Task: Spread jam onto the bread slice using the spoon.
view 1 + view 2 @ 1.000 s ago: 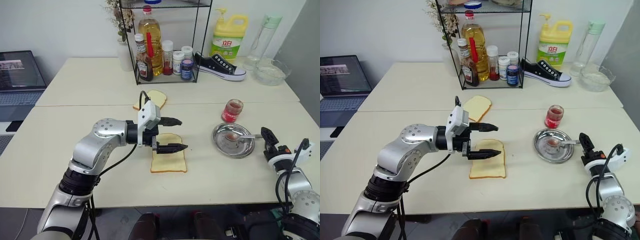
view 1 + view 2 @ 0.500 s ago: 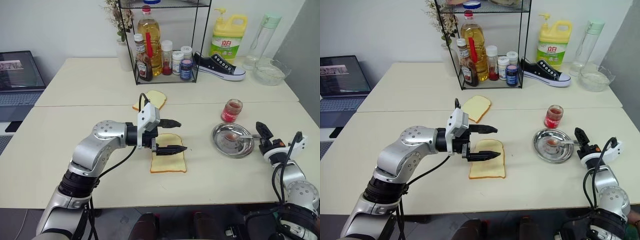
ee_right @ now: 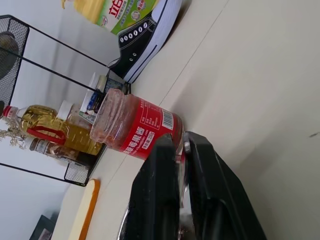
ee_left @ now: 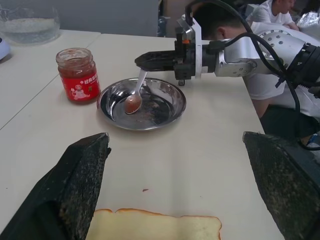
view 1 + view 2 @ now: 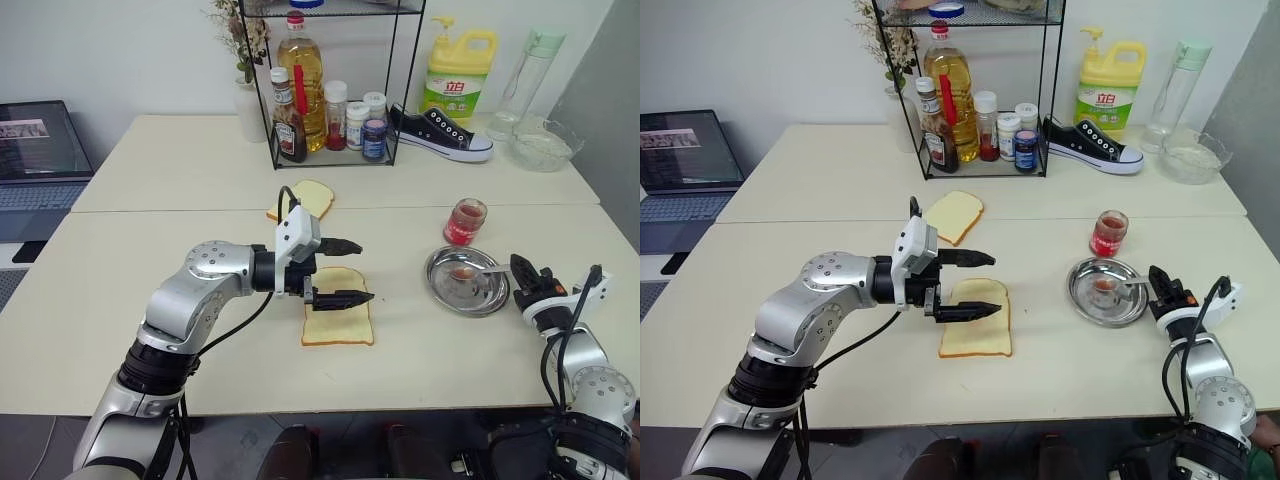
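Note:
The bread slice (image 5: 338, 320) lies flat on the table in front of me. My left gripper (image 5: 364, 271) hovers open well above its far edge, one finger over the slice, with nothing between its fingers. To the right stands a round steel dish (image 5: 445, 296). In it rests the spoon (image 4: 139, 87), its bowl holding a blob of red jam (image 4: 132, 106). My right gripper (image 4: 143, 61) is at the dish's right rim, shut on the end of the spoon's handle. The right wrist view shows its two fingers (image 3: 162, 165) pressed close together.
A red jam jar (image 5: 464, 220) stands just behind the dish. A second plain slice (image 5: 305, 198) lies further back. A wire rack of bottles (image 5: 330, 110), a shoe (image 5: 440, 135), a detergent bottle (image 5: 458, 70) and a glass bowl (image 5: 542, 145) line the back. A laptop (image 5: 35, 150) sits at the left.
My right gripper's fingers have closed on the spoon's handle at the dish rim. The left arm and the bread have stayed where they were.

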Controlling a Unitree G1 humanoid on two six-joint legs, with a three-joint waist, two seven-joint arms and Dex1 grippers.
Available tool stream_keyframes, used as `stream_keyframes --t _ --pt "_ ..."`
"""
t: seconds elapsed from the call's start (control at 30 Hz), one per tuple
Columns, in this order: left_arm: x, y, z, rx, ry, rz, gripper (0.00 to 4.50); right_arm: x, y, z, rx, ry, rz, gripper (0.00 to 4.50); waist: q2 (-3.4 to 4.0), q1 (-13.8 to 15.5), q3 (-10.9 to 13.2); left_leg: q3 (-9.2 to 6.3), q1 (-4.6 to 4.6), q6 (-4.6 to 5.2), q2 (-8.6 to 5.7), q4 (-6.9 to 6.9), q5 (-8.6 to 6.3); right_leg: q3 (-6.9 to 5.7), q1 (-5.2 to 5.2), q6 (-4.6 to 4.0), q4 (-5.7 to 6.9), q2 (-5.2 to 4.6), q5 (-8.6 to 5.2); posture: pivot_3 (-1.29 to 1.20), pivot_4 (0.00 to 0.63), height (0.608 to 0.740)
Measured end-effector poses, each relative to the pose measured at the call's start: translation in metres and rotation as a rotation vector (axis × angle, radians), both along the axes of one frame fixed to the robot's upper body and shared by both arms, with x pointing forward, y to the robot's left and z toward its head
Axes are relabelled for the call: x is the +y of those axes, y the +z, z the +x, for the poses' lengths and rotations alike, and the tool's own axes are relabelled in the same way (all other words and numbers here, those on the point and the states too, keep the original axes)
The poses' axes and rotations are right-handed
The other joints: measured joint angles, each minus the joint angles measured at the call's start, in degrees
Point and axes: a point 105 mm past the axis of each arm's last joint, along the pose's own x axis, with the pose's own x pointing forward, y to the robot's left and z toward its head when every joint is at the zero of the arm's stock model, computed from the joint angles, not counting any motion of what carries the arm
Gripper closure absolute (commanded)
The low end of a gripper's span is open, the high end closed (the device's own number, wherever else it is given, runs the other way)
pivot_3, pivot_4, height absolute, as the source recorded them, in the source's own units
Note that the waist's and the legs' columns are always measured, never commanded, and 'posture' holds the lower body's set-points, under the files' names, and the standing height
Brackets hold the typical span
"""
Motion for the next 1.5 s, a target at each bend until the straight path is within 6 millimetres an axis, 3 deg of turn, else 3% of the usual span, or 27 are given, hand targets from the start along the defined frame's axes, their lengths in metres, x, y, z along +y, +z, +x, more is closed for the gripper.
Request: stream_keyframes --t 0.27,0.47,0.7,0.97,1.27,1.5 --pt "0.001 0.0 0.001 0.001 0.002 0.001 0.0 0.002 0.011 -0.007 0.01 0.028 -0.026 4.48 0.09 -0.01 0.06 0.02 -0.04 0.0 -0.01 0.0 0.0 0.03 -0.04 0.0 0.0 -0.02 0.0 0.0 0.15 0.74" --pt "0.006 0.008 0.016 -0.028 0.036 0.003 0.0 -0.003 0.083 -0.007 -0.125 0.068 -0.189 4.48 0.13 -0.03 0.11 0.03 -0.04 0.01 -0.02 0.0 0.0 -0.01 -0.03 0.0 -0.02 0.0 0.0 0.0 0.15 0.74" --pt "0.008 0.024 0.036 -0.124 0.07 0.015 0.0 0.01 0.152 0.021 -0.225 0.084 -0.457 4.48 0.13 -0.07 0.11 0.03 -0.07 0.02 0.02 -0.07 -0.01 -0.03 -0.05 0.0 -0.12 0.04 0.0 0.0 0.15 0.74" --pt "0.0 0.028 0.042 -0.161 0.064 0.011 0.0 0.023 0.145 0.052 -0.134 0.112 -0.673 4.48 0.11 -0.08 0.12 0.06 -0.17 0.03 -0.01 -0.1 -0.01 -0.04 -0.06 0.01 -0.33 -0.02 0.01 0.0 0.15 0.74" --pt "0.0 0.026 0.041 -0.162 0.075 0.01 0.0 0.01 0.139 0.066 -0.09 0.085 -0.74 4.48 0.11 -0.07 0.12 0.08 -0.16 0.03 0.0 -0.09 -0.01 -0.03 -0.07 0.01 -0.3 -0.03 0.02 0.0 0.15 0.74" --pt "0.0 0.026 0.041 -0.163 0.078 0.008 0.0 0.019 0.136 0.079 -0.082 0.119 -0.828 4.48 0.11 -0.1 0.12 0.09 -0.16 0.03 -0.01 -0.09 -0.01 -0.03 -0.08 0.01 -0.3 -0.04 0.02 0.0 0.15 0.74"
